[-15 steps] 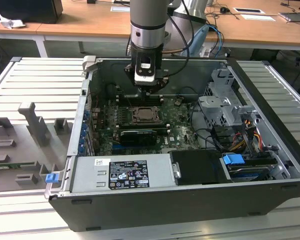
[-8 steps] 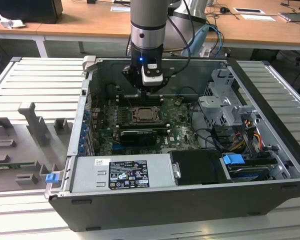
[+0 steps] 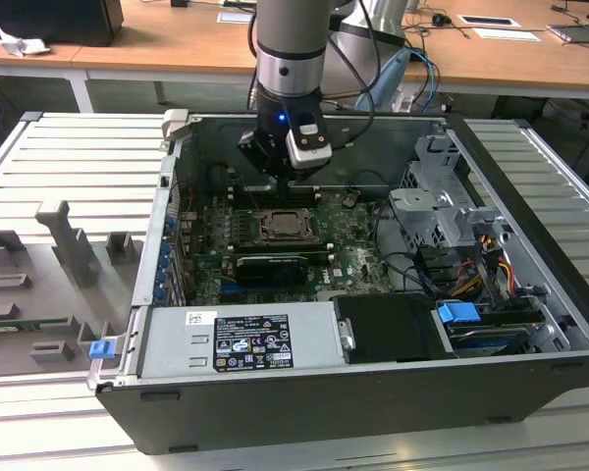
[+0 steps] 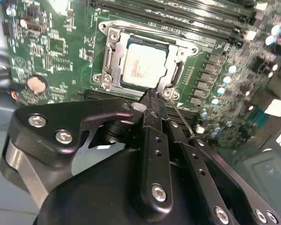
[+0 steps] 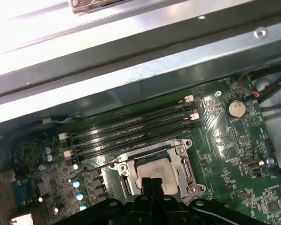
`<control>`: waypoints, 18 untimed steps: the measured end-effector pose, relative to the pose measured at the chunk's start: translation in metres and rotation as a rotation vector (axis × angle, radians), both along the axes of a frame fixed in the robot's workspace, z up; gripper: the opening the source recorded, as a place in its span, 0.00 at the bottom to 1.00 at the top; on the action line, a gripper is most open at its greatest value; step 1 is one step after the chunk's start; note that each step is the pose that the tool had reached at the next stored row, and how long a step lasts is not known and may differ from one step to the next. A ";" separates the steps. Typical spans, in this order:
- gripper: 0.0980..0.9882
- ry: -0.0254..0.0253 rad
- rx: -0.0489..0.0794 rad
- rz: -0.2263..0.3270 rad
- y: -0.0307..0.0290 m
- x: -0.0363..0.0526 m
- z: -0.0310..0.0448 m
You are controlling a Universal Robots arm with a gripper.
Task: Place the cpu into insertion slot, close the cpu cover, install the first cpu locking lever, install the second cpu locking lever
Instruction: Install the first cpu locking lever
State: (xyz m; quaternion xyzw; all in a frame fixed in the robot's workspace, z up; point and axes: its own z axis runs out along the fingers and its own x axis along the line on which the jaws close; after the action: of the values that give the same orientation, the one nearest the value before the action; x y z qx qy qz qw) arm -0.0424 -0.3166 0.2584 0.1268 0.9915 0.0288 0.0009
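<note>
The cpu (image 4: pixel 144 65) lies flat in the insertion slot (image 3: pixel 293 228) on the green board, its pale metal top showing. The cpu cover (image 4: pixel 111 60) is folded down around it, framing the chip (image 5: pixel 155 170) through its window in both wrist views. A thin wire locking lever (image 4: pixel 181 119) sticks out from the socket's corner, away from the frame, and appears again in the first wrist view (image 5: pixel 96 166). My gripper (image 4: pixel 152 97) hangs just above the socket's edge beside that lever, fingers shut together with nothing between them. The exterior view has the gripper (image 3: pixel 287 180) over the socket's far side.
Long black memory slots (image 5: pixel 131 129) run beside the socket. The open computer case (image 3: pixel 167 245) walls the board in, with a drive cage (image 3: pixel 437 206) and cables at the exterior view's right and a power supply (image 3: pixel 240 339) in front. A coin battery (image 5: pixel 236 108) sits on the board.
</note>
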 end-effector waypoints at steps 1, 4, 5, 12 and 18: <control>0.01 0.0000 0.000 0.024 0.0000 0.0000 0.0000; 0.01 0.0000 0.000 0.076 0.0000 0.0000 -0.0001; 0.01 0.0000 0.000 0.097 0.0000 0.0000 -0.0001; 0.01 0.0000 0.000 0.236 0.0000 0.0000 -0.0001; 0.01 -0.0033 0.000 0.302 0.0000 -0.0032 -0.0004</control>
State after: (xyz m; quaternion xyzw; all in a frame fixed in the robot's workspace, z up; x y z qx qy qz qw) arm -0.0456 -0.3166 0.2580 -0.0241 0.9993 0.0287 -0.0019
